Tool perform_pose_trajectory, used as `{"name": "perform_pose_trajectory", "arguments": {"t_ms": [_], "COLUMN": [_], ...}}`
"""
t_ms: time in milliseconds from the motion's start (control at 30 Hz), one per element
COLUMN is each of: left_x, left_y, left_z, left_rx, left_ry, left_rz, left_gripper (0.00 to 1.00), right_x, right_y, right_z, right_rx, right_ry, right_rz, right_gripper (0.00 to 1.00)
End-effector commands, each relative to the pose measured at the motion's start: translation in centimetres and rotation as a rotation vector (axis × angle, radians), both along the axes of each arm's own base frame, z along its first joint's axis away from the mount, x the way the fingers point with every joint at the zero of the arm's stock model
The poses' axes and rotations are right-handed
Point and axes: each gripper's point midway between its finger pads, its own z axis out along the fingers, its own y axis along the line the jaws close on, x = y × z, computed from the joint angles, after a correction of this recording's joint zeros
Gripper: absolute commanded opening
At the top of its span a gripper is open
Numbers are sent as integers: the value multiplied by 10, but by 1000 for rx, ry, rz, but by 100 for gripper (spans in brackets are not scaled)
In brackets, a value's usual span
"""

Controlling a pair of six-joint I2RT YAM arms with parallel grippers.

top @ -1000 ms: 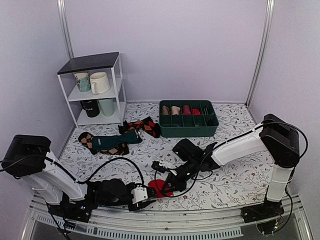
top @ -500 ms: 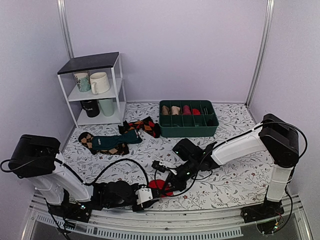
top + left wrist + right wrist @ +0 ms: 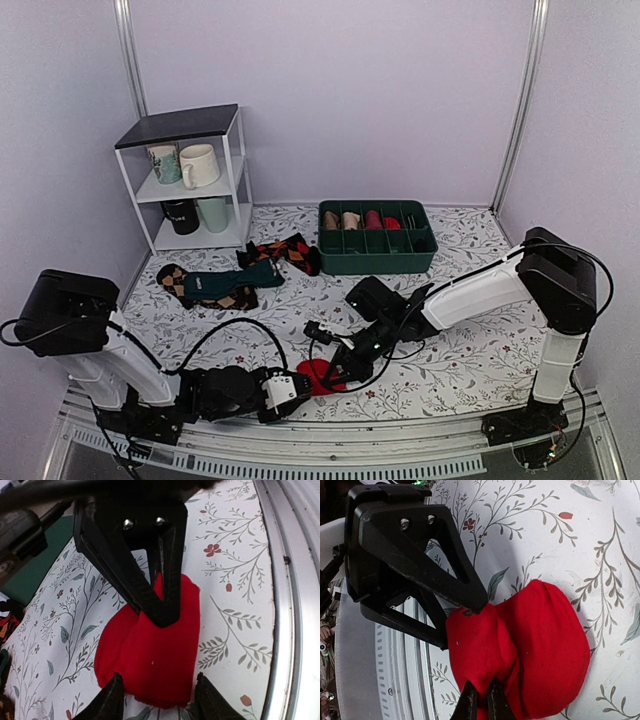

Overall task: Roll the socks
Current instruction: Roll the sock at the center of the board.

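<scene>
Soft even light, faint shadows, wrist views blurred near edges

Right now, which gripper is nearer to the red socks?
Right. The right gripper is shut on the socks; the left gripper straddles their near end, grip unclear.

I am looking into a robot test booth dressed as a corner of a home, not a real room. Plain lilac walls (image 3: 350, 100) and bare metal posts (image 3: 128, 50) box in the flower-patterned desk (image 3: 470, 350). Well beyond my right claw (image 3: 324, 375) sits a green divided bin (image 3: 377, 262). Far to the claw's left stands a white shelf (image 3: 190, 125) of mugs (image 3: 198, 165). A metal rail (image 3: 400, 440) edges the desk on the claw's near side.
</scene>
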Motion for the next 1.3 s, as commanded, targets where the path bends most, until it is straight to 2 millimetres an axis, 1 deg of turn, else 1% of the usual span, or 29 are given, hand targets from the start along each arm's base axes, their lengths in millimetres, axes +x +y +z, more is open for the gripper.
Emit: {"name": "perform_pose_trajectory", "arguments": {"t_ms": [0,300,333,500,533,600,667,733,767,800,833,900,967,1067,1167,1267], "left_x": [-7,-4,-4,-10,-10,-12,-15,-18,-20,-21,-22,-21,-19,-15,-15,-14], "left_y": [-9,-16,-18,-21,-20,-18,-16,-12,-9,-7,-4,1,4,4,3,5], "left_z": [-3,-15,-15,-21,-23,-26,-29,-35,-39,-43,-46,-50,-53,-57,-63,-66], "left_rx": [-9,31,32,51,55,64,66,71,78,80,79,76,74,92,116,122], "left_ry": [18,18,21,65,74,108,166,246,288,328,367,432,475,528,577,607], "left_rz": [-26,-19,-23,-51,-47,-42,-45,-40,-40,-33,-26,-9,7,26,31,40], "left_gripper": [47,47,45,5,0,0,0,0,0,0,0,0,0,0,0,0], "right_x": [-23,-25,-25,-25,-24,-21,-14,-1,7,17,24,39,47,44,27,11], "right_y": [-54,-55,-55,-55,-55,-54,-52,-47,-44,-38,-40,-36,-36,-40,-44,-41], "right_z": [-64,-65,-65,-67,-66,-66,-63,-56,-48,-33,-26,1,27,54,58,52], "right_rx": [-297,-302,-301,-302,-300,-297,-286,-246,-207,-148,-111,6,115,266,311,319], "right_ry": [111,121,121,121,118,100,59,-26,-80,-148,-210,-348,-466,-636,-763,-791], "right_rz": [-29,-29,-29,-30,-32,-38,-53,-85,-104,-129,-152,-189,-212,-193,-121,-59], "right_gripper": [0,0,0,1,3,6,15,25,28,30,32,35,38,44,48,50]}}
